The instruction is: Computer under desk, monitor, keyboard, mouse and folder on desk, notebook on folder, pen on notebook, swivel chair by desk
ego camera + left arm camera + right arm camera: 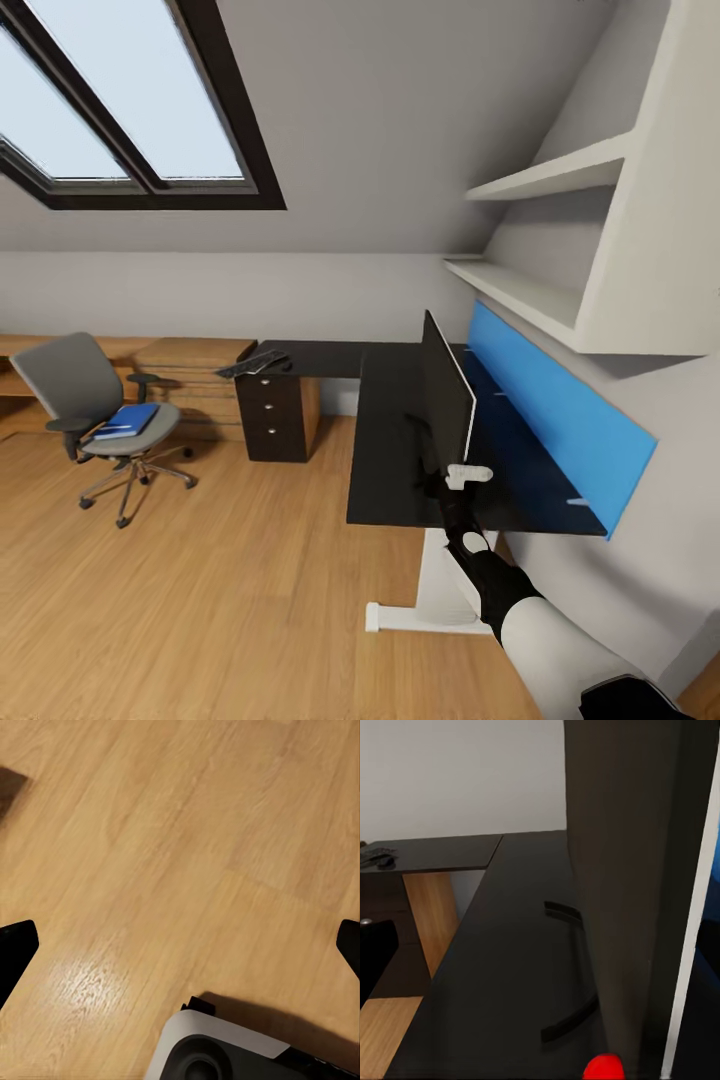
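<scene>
Head view: wide flat black-fronted monitor (447,400) with a white back stands upright, edge-on, on the glossy black L-shaped tabletop (385,450), and the right arm's black tool (440,480) is at its near lower edge, too hidden to tell whether its jaws are apart or together. Slim dark-grey keyboard (252,364) lies on the far wing above the dark drawer unit (272,415), while the flat bright-blue folder (127,421) lies on the seat of the grey swivel chair (95,415), well apart from the tabletop on the wood-plank floor (200,590). Left wrist view looks down on bare planks, the left tool (180,945) having its black fingertips (16,945) spread wide apart with nothing between them; right wrist view shows the monitor's dark front and its small red dot (604,1068) close up.
</scene>
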